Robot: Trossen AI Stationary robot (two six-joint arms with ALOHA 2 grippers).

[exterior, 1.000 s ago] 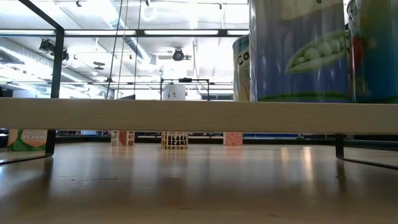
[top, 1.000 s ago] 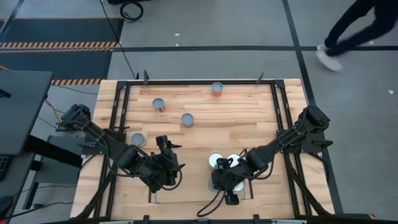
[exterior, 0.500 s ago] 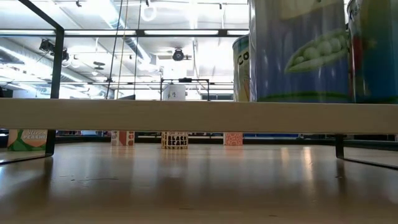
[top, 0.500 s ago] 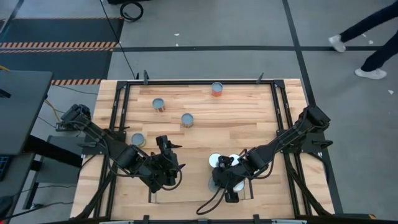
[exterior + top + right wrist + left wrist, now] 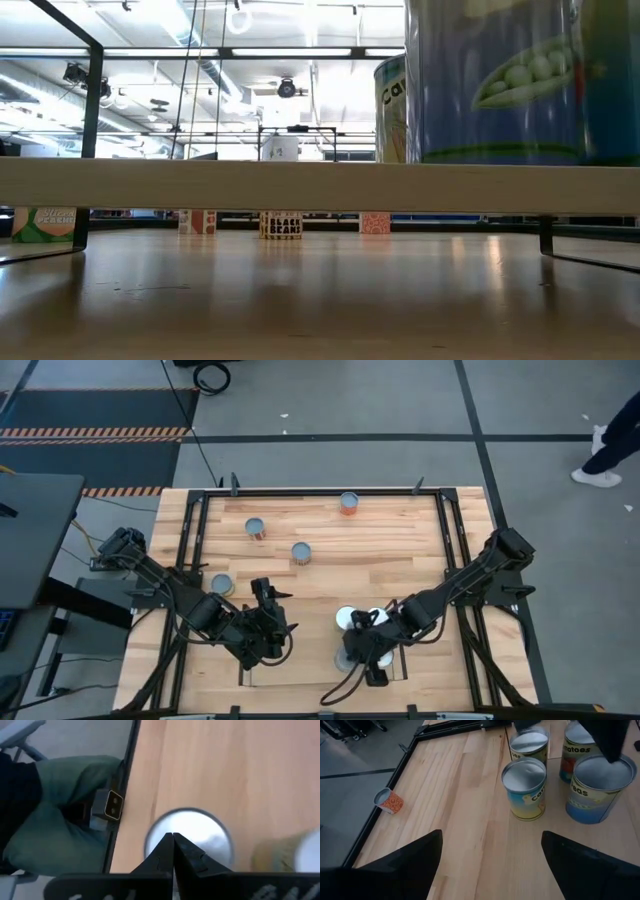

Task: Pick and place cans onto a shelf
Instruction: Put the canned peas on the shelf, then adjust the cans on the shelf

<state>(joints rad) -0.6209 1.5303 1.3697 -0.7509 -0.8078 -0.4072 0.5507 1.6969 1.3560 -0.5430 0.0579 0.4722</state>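
**Four cans out on the table, a cluster on the shelf**

Far left, a grey-topped can [image 5: 222, 584] stands by the black rail. The left gripper [image 5: 271, 596] hovers over bare wood, fingers spread wide and empty. Farther back stand a brown-sided can [image 5: 256, 528], a grey-blue-topped can [image 5: 301, 552] and an orange-sided can [image 5: 348, 503]. The right gripper [image 5: 357, 657], fingers pressed together, seems to hold nothing above the silver-topped cans [image 5: 347, 619] grouped on the low wood-based shelf [image 5: 200, 185].
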